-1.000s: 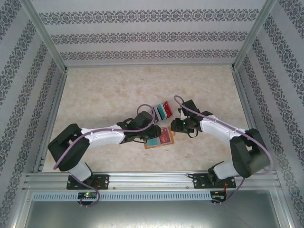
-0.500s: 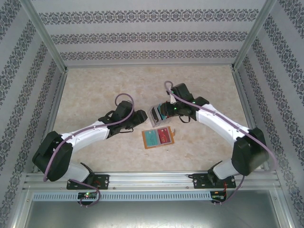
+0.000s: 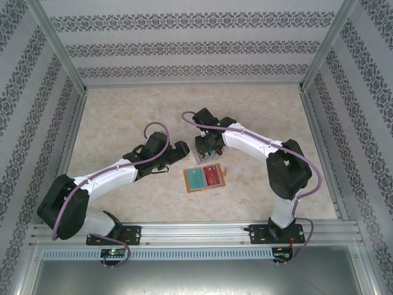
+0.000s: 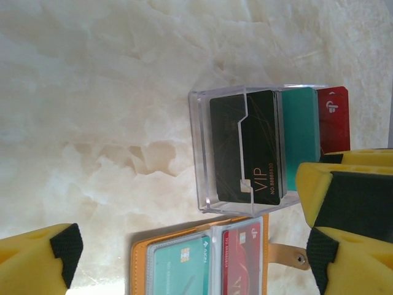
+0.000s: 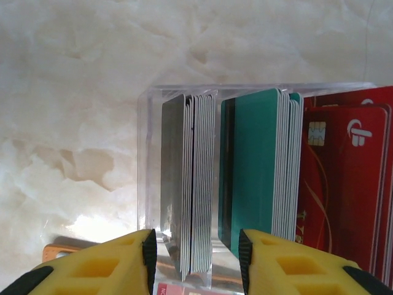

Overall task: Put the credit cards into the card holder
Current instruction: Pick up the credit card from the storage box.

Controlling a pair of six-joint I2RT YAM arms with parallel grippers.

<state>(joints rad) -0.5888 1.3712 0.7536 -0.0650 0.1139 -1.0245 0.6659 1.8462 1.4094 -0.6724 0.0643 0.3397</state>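
The card holder [image 3: 204,178] lies open on the table, orange-tan, with a teal card [image 4: 181,269] and a red card [image 4: 241,258] in its grey pockets. Just behind it stands a clear box [image 3: 206,152] of credit cards in black [image 4: 245,147], teal [image 4: 299,141] and red [image 4: 333,120] stacks. My right gripper [image 5: 195,261] hangs over the box, jaws open on either side of the grey-edged stack [image 5: 193,203] without touching it. My left gripper [image 4: 190,246] is wide open and empty, left of the holder [image 4: 138,270].
The holder's strap with its snap stud [image 4: 299,260] points toward the left gripper's right finger [image 4: 344,215]. Patterned walls and metal frame posts [image 3: 67,74] enclose the marble-look table [image 3: 135,110]. Both arm bases sit on the near rail [image 3: 196,230].
My left gripper has opened wide and drawn back left off the card holder. My right arm has swung left and further out, over the clear box.
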